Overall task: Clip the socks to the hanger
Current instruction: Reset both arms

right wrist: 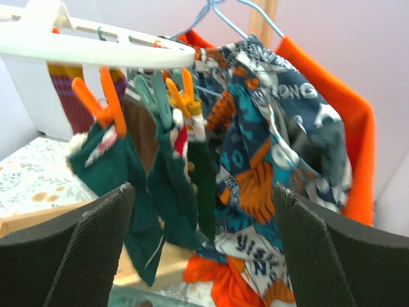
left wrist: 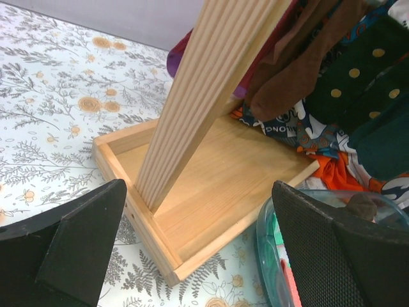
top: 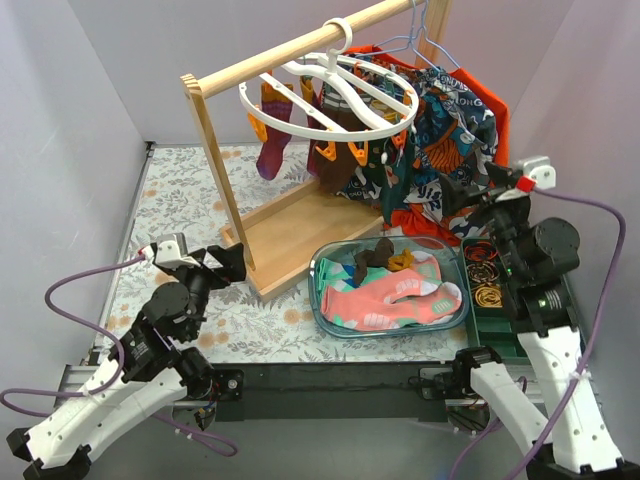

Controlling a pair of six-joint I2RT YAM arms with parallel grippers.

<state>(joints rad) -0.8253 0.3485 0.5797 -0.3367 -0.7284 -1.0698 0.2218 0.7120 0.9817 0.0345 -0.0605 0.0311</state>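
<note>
Your left fingers (top: 226, 263) are spread wide and grasp nothing. They sit at mid-height over the bench (top: 180, 190), aimed at the foot of the wooden stand (left wrist: 211, 192), whose upright post fills the gap between them in the left wrist view. Behind them the wrist is level and the arm is folded, with its elbow down near the bench's near-left corner.

Your right fingers (top: 463, 193) are also released and empty. They are held high and pointed at the hanger (right wrist: 96, 50), near it but not touching. That forearm rises steeply from the base at the near right, and the wrist bends in toward the rail (top: 290, 52).

The hanger hooks over the rail, with the socks (right wrist: 105, 166) already hanging from its orange pegs (right wrist: 108, 102): teal ones facing the right wrist, and a green dotted one (left wrist: 358, 77) seen from the left. The patterned shirt (top: 450, 130) hangs just behind. Pink socks (top: 395, 295) lie in the clear tray (top: 320, 300) between the arms.
</note>
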